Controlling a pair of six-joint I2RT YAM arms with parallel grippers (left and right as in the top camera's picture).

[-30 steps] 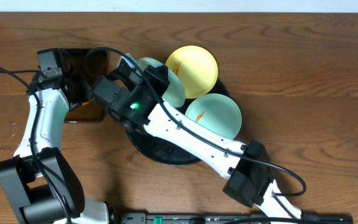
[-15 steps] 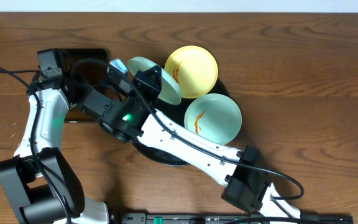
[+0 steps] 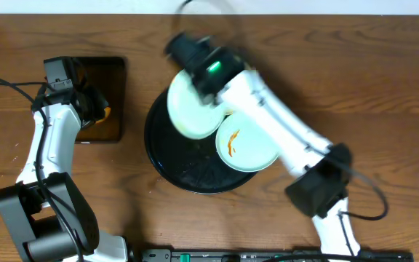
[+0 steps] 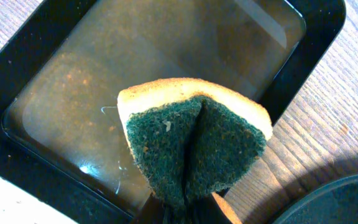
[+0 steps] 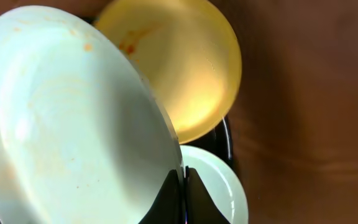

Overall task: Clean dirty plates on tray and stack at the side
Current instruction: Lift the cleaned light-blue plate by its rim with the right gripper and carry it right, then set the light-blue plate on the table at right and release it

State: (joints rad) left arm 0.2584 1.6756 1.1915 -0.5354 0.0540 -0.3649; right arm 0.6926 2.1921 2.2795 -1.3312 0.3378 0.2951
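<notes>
Right claw [image 5: 184, 182], pinching the rim of a mint plate [image 3: 193, 109], has swung it away from the left claw [image 4: 185, 211] and its gripped sponge [image 4: 194, 140], back over the tray [image 3: 158, 156]; faint smears suggest cleaning is unfinished.

My left arm [image 3: 41, 145]: white link shells, black joint housings, big black motors at the base [image 3: 46, 215]; thin black cables [image 3: 6, 81] trail off the wrist. My right arm [image 3: 282, 138]: same white-and-black build; green status light [image 3: 212, 68] on the wrist housing; upper end is motion-blurred, so probably more cabling there; fingers [image 5: 169, 194] black, tapered.
</notes>
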